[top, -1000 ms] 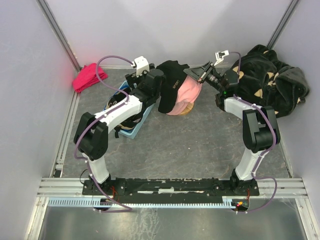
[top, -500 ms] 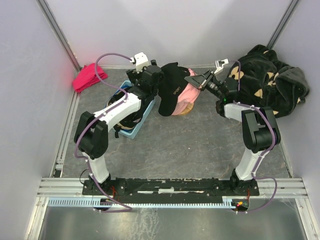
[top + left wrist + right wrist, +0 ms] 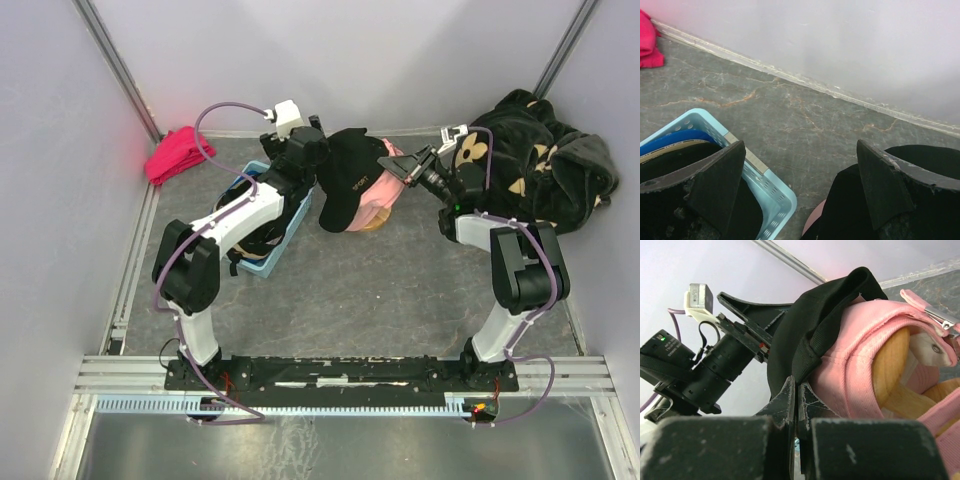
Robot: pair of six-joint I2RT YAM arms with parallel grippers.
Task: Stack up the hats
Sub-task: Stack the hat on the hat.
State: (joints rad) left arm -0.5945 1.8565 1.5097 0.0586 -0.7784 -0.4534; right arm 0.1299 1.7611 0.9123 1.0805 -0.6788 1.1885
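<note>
Find the stack on the bench (image 3: 390, 290), between the two arms and toward the far wall (image 3: 840, 50): black cap (image 3: 835, 300) uppermost, draped over the pink cap (image 3: 860, 355), with a wooden stand underneath. Read the black cap's long axis in the overhead view as running from brim, at the near left, to back band, at the far right. Note the right pincer (image 3: 796, 387) at the back-band end: fingers pressed together, apparently nipping the black hem just beside the pink crown. Treat this as the nearer, controlling arm, with wrist turned leftward toward the stack. Note the left pincer (image 3: 799, 145) spread fully wide and holding nothing, pointed at the far wall, straddling bare bench between the blue basket (image 3: 767, 192) on its left and the black cap's flank on its right, close to both. Judge the black cap as not yet squared over the pink crown, sitting skewed toward the left. Expect the coming move to call for a pull along the long axis toward the right arm before release. Look in the basket for a blue cap (image 3: 675, 137) awaiting stacking.
</note>
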